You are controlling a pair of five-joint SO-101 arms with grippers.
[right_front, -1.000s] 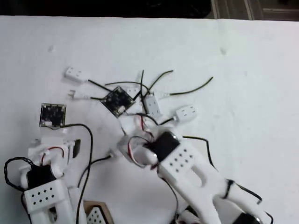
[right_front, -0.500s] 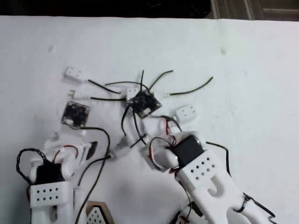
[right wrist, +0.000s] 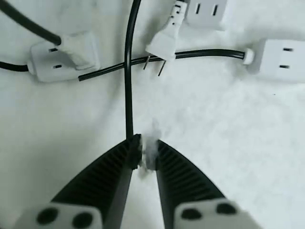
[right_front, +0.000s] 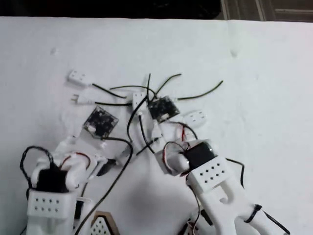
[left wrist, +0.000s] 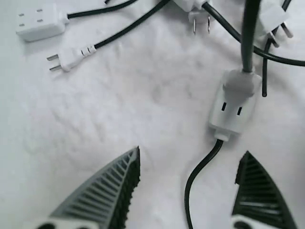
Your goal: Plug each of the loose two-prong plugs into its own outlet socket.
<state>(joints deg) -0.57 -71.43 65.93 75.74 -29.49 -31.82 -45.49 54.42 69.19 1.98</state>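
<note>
Since your right gripper is nearly closed with nothing in it, above a black cord on the table, I read the step as pick-and-insert. No plug is gripped yet, so confirm blade direction before you commit.

The left gripper has its jaws wide apart with nothing in them. A filled socket lies on the table just ahead of them. It looks to have a plug seated, so skip it.

Free targets in the high view:
- right socket, right of centre and nearest your right arm. Take this one.
- upper-left socket.
- a white block at centre, probably also a socket.

A loose plug sits left of centre, just below the upper-left socket.

How I'd do it:
- Rotate the wrist until the blades are parallel to the slots.
- Push straight along the slot axis, without rocking.
- These sockets look light and will likely slide, so clamp the socket body with the left gripper first.
- Keep the trailing cord out of the tangle at centre, or it may drag its neighbours.
</note>
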